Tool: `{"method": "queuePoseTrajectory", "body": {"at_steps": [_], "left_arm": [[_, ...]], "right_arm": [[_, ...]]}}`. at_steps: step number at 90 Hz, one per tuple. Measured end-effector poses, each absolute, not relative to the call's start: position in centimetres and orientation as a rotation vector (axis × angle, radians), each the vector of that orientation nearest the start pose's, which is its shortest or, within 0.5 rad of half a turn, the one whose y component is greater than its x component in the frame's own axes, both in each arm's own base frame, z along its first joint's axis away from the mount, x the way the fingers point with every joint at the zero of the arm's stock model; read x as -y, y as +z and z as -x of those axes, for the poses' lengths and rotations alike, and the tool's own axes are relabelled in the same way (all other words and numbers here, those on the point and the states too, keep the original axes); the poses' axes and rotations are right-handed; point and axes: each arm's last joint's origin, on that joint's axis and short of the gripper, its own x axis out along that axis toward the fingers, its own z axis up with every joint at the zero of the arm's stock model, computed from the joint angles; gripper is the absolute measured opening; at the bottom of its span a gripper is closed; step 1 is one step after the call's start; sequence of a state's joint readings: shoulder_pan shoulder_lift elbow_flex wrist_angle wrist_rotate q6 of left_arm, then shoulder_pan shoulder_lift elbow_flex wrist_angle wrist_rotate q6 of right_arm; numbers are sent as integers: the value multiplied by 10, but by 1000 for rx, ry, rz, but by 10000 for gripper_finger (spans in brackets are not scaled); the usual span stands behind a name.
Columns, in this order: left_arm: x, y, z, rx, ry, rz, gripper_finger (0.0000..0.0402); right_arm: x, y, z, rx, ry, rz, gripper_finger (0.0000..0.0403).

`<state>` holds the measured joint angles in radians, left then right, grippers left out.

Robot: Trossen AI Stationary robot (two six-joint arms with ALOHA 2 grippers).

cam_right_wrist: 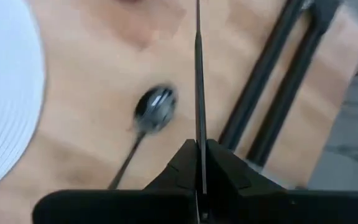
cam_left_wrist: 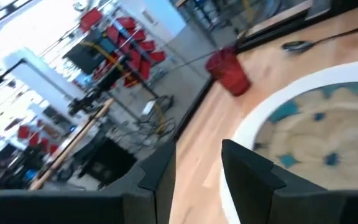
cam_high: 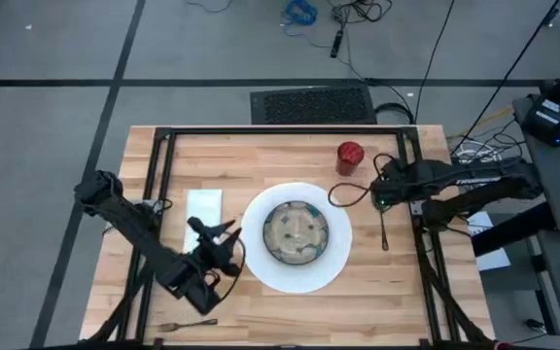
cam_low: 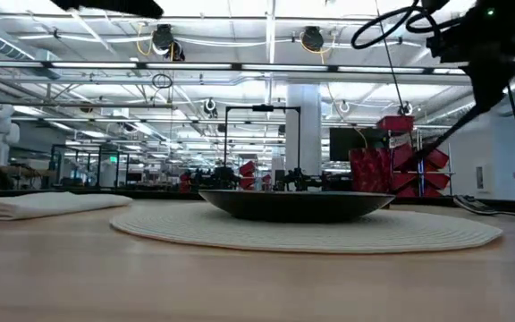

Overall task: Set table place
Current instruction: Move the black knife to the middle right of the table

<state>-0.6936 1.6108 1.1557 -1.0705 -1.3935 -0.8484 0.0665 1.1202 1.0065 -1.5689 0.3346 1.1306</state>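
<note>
The white placemat (cam_high: 297, 275) lies at the table's middle with the patterned plate on it. Left of it lies the white napkin (cam_high: 203, 214). The red cup (cam_high: 350, 154) stands far right of the plate. A dark spoon (cam_right_wrist: 156, 107) lies right of the plate, and a fork (cam_high: 188, 324) lies near the front edge. My left gripper (cam_high: 224, 243) hovers open by the placemat's left rim with nothing between its fingers. My right gripper (cam_high: 381, 200), above the spoon, is shut on a thin dark piece of cutlery (cam_right_wrist: 198, 74) seen edge-on. My right gripper pinches the thin cutlery piece between its two fingers, at the end nearest them (cam_right_wrist: 199, 144). The fingers come from above, pointing down at the table. The piece sticks out past the fingertips and slants downward (cam_low: 445, 134). I cannot tell whether its far end touches the table.
Black frame bars (cam_high: 163, 175) run along the table's left, far and right sides. A dark mat (cam_high: 311, 104) lies beyond the far edge. Bare wood (cam_high: 377, 292) shows near the front right.
</note>
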Motion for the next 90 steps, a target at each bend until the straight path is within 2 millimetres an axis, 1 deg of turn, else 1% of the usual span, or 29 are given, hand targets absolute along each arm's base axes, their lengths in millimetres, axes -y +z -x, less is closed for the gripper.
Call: {"method": "queuePoseTrajectory", "body": {"at_steps": [11, 22, 38, 52, 66, 79, 90], "left_arm": [[146, 240, -240, -497, 804, -566, 116], [138, 240, -245, -512, 834, -561, 116], [135, 240, -247, -517, 846, -557, 116], [136, 239, -246, -535, 830, -546, 116], [139, 239, -244, -538, 818, -540, 116], [140, 239, -245, -528, 816, -524, 116], [145, 238, -246, -537, 788, -471, 116]], "right_arm": [[-12, 274, -149, -1362, -1036, -580, 0], [-23, 273, -151, -1386, -1014, -595, 0], [-39, 287, -153, -1301, -1007, -665, 0], [-55, 286, -150, -1266, -1059, -745, 0], [-72, 277, -155, -1255, -1124, -737, 0], [-90, 262, -164, -1270, -1189, -689, 0], [-105, 248, -171, -1254, -1249, -675, 0]]}}
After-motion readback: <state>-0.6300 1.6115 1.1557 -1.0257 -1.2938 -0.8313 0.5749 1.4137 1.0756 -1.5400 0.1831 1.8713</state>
